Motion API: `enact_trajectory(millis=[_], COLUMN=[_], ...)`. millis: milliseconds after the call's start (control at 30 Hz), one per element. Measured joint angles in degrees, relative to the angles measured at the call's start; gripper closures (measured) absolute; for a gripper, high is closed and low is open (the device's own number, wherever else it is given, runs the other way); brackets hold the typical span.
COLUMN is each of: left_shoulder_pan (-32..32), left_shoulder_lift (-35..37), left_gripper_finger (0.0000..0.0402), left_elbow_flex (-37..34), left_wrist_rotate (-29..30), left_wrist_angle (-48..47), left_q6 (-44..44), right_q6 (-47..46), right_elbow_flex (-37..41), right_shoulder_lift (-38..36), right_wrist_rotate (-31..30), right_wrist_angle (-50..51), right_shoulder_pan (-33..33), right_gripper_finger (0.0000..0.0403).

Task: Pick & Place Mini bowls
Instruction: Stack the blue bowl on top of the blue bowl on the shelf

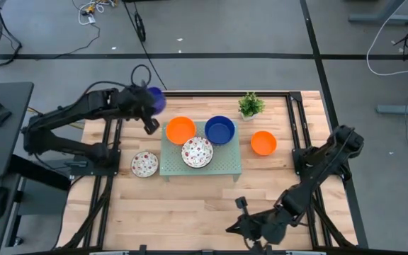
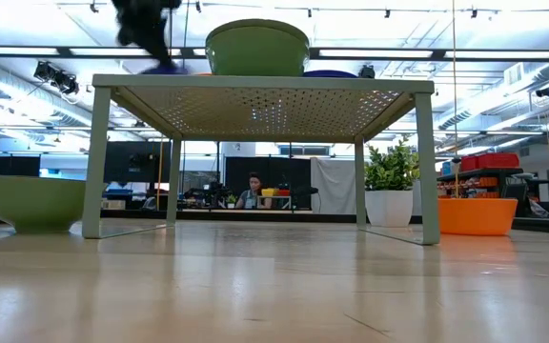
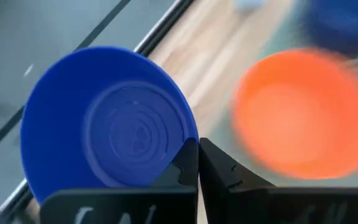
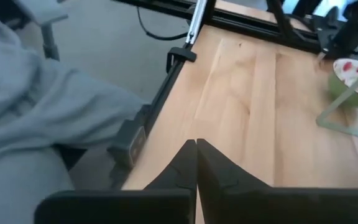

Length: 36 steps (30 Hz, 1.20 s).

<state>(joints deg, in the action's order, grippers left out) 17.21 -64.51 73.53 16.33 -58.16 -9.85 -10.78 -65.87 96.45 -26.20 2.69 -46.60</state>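
The left gripper [image 1: 149, 126] hangs at the tray's [image 1: 222, 168] far-left corner, fingers pinched on the rim of a blue bowl [image 3: 107, 121]. A speckled bowl [image 1: 144, 164] lies on the worktop [image 1: 190, 212] left of the tray. On the tray sit an orange bowl [image 1: 180, 129], a speckled one [image 1: 197, 151] and a blue one [image 1: 219, 129]. Another orange bowl [image 1: 263, 142] lies right of it. The right gripper [image 1: 234, 228] waits at the near edge, fingers closed, seemingly empty.

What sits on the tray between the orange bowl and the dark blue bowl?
In the high view, the speckled bowl lies on the tray, just in front of the gap between the orange bowl and dark blue bowl; the gap itself is bare.
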Motion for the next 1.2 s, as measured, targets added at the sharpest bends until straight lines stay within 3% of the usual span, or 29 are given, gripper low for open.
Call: enact_trajectory(millis=[167,300,533,700,967,1200], left_shoulder_pan=[-9.8,-14.9,-18.0,-18.8,-17.8,-15.8], left_shoulder_lift=[-6.1,-14.1,-29.5,-37.0,-39.5,-39.5], left_gripper_finger=[0.0401,0.0401,0.0399,0.0398,0.0396,0.0396], left_elbow_flex=[8.5,14.9,27.4,32.4,33.0,33.0], left_wrist_rotate=[-0.6,-4.2,-9.4,-11.2,-6.1,-7.0], left_wrist_angle=[4.1,8.1,8.9,7.2,5.7,3.8], left_q6=[2.2,9.5,27.1,39.7,47.7,49.2], right_q6=[-2.2,-2.3,-2.1,-2.1,-2.0,-2.0], right_elbow_flex=[0.0,0.0,0.0,0.0,0.0,0.0], right_shoulder_lift=[-0.9,-0.9,-0.9,-0.9,-0.9,-0.9], right_wrist_rotate=[-4.9,-7.2,-9.4,-9.4,-9.4,-9.4], right_wrist_angle=[2.0,2.1,2.0,2.0,2.0,1.9], right_shoulder_pan=[-2.9,-4.7,-5.7,-5.7,-5.7,-5.7], right_gripper_finger=[0.0399,0.0398,0.0399,0.0399,0.0397,0.0397])
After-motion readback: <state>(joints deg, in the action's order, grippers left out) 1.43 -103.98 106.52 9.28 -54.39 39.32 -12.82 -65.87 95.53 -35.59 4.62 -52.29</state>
